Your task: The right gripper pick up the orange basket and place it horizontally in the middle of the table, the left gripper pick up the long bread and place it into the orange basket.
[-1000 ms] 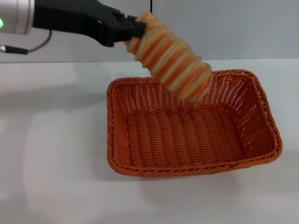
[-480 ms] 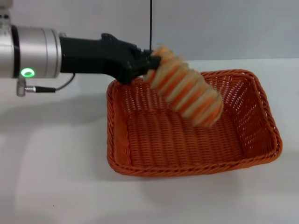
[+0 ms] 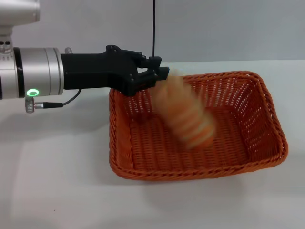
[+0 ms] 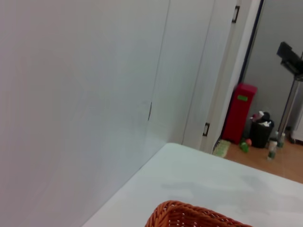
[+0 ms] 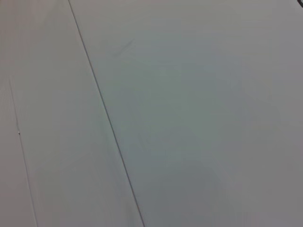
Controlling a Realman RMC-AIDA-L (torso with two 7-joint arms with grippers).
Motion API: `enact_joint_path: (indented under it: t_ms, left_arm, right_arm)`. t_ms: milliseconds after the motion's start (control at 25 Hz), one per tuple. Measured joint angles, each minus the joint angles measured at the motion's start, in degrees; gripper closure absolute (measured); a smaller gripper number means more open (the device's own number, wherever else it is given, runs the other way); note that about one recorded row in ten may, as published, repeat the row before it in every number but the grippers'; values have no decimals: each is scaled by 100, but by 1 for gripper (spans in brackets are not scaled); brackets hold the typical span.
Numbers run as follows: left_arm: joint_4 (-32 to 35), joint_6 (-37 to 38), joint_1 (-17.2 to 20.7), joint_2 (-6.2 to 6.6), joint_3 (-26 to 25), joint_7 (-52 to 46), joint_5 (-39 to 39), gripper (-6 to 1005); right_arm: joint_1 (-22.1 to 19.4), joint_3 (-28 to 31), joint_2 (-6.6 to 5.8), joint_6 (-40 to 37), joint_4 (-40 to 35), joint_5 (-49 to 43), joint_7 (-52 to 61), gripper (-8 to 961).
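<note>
In the head view, the left gripper (image 3: 159, 75) reaches in from the left and hangs over the back-left corner of the orange basket (image 3: 195, 126). Its short jaws are nearly shut with nothing between them. The long bread (image 3: 186, 114) is just below and to the right of the jaws, free of them and inside the basket's outline. It is smeared, so its stripes barely read, and whether it touches the basket floor cannot be told. Its long axis slants from the gripper end down toward the near right of the basket. The basket sits on the white table (image 3: 57, 181) with its long side running left to right. The right gripper does not appear here.

The left wrist view shows a curve of the basket's braided rim (image 4: 189, 215), cut off by the frame edge, with bare table, a white wall and part of the room beyond it; no fingers and no bread are visible.

The right wrist view shows only a plain grey surface.
</note>
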Motion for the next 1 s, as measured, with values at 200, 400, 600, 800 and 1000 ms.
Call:
enact_joint_path:
  t_ms: [200, 400, 600, 800, 1000]
  left_arm:
    - [-85, -67, 14, -1, 36, 134, -45, 679]
    - [-145, -119, 109, 0, -323, 481, -164, 454]
    - [-336, -126, 281, 1, -899, 1218, -531, 321]
    - [-1527, 4, 366, 10, -1510, 2539, -1657, 213]
    - [-2923, 258, 375, 13, -2097, 3965, -2358, 167]
  right_arm:
    - [53, 2, -7, 75, 0, -1, -2, 422]
    - [76, 5, -7, 145, 0, -2, -16, 423]
    - [83, 10, -5, 170, 0, 7, -119, 423]
    - [83, 14, 36, 258, 87, 8, -549, 413]
    - [122, 16, 51, 345, 431, 41, -1178, 402]
